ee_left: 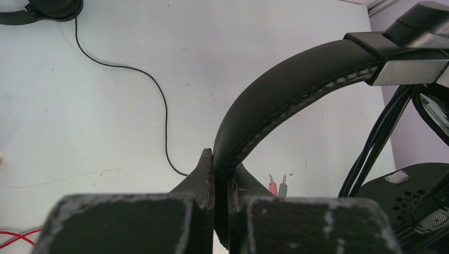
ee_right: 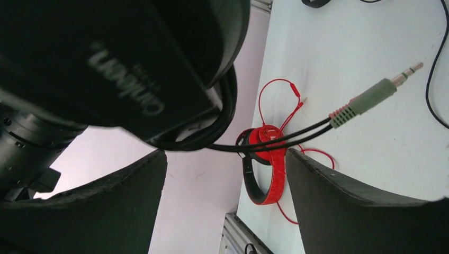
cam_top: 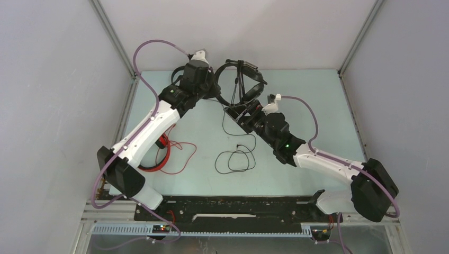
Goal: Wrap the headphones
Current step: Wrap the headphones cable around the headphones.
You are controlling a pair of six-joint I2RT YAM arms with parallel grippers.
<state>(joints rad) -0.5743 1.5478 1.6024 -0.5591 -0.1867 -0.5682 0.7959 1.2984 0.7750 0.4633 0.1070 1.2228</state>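
My left gripper (ee_left: 221,164) is shut on the padded headband (ee_left: 275,95) of the bulky black headphones (cam_top: 241,79), holding them up at the back of the table. Their cable (ee_left: 376,137) runs in strands beside an ear cup. My right gripper (ee_right: 227,174) stands open just below the other cup (ee_right: 132,63), with nothing between its fingers. The cable end with a grey-green plug (ee_right: 370,98) stretches across above its jaws. Red headphones (cam_top: 159,153) lie at the left under my left arm. A slim black headset (ee_left: 47,10) shows only partly.
A thin black cable (cam_top: 235,156) lies coiled on the pale green table (cam_top: 296,106) in the middle. Red cable loops (cam_top: 180,153) spread beside the red headset. Pink and green plugs (ee_left: 278,185) lie below the headband. Grey walls close in the left, back and right.
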